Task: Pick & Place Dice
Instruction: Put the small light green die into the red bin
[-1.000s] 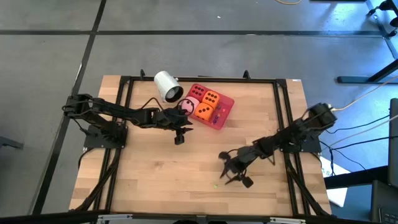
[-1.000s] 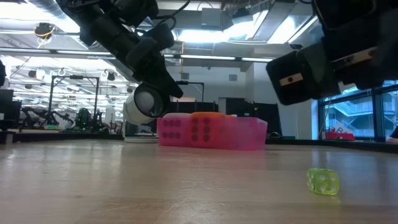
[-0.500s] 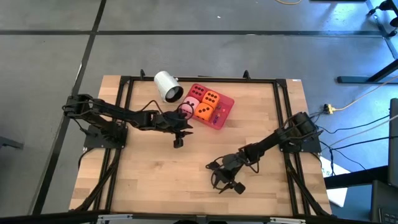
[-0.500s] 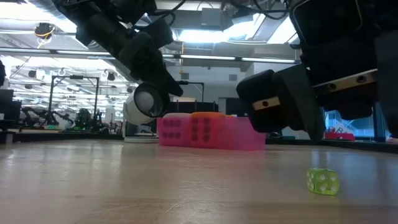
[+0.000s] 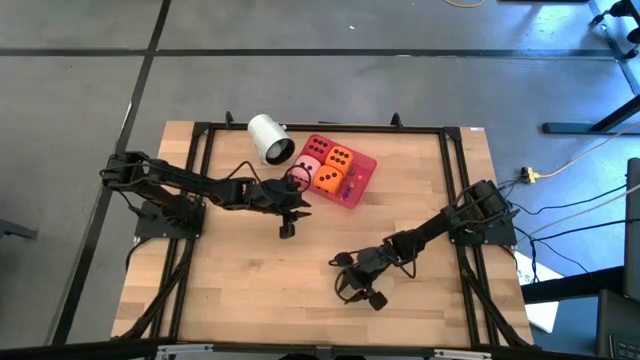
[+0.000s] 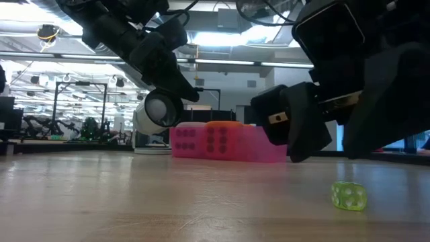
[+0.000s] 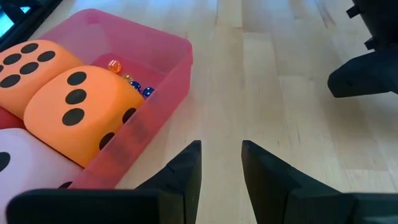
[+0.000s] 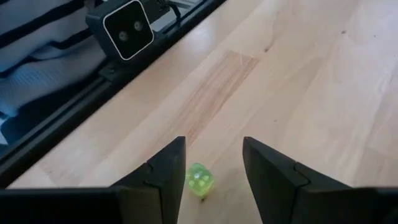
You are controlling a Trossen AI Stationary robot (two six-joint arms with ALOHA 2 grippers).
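Because the small green die [image 8: 199, 180] on the bare table [image 5: 240, 290] is far smaller than the big dice in the tray, the risk here lies mostly with the right end effector [image 8: 211, 163]. Its fingers stand narrowly parted with nothing between them, and in the right wrist view the die lies on the wood just beyond the gap, a little off toward one finger [image 8: 163, 171]. If the arm comes down on that line, I judge that finger could land on the die or clip its edge and flick it away across the table, perhaps toward the near edge, where the rail and the low camera [image 8: 127, 28] sit close behind. A light, hard cube like this may also squirt out sideways when the fingers close on it off-centre.

In the high view the right end effector [image 5: 357, 287] hangs over the near middle of the table. The left end effector [image 5: 287, 216] waits on the near left side of the pink tray [image 7: 168, 68], its fingers also narrowly apart and empty. The tray, on the far side of the table, holds two orange dice [image 7: 74, 106], a pink one [image 5: 309, 166] and a red one [image 5: 319, 146]. A drift of the left arm toward the tray wall could nudge it.
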